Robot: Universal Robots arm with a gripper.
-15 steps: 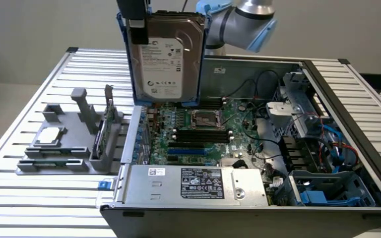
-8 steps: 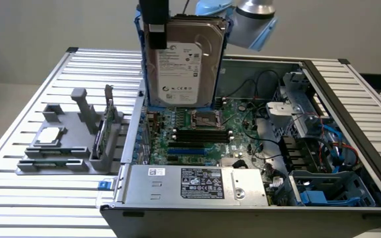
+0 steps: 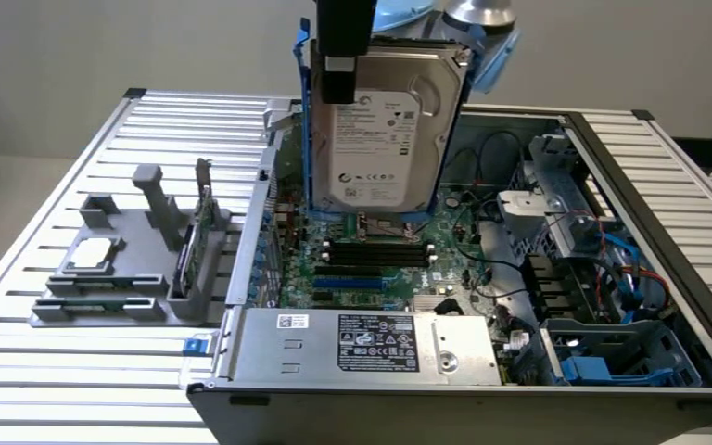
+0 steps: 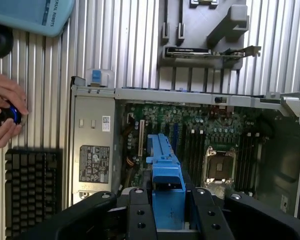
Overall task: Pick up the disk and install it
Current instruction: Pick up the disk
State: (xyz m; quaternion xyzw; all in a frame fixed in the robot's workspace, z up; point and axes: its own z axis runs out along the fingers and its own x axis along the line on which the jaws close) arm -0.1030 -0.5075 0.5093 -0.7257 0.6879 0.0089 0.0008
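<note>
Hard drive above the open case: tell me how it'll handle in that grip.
The hard drive looks rigid metal, so it likely won't flex. Probably dense for its size. The end effector closes around its blue plastic rail, which may flex or slip.

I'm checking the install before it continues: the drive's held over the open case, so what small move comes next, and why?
Probably carry the disk toward the exterior view's right. The end effector grips it upright above the motherboard, while what looks like a blue drive bay sits in the case's corner at that view's lower right.
</note>
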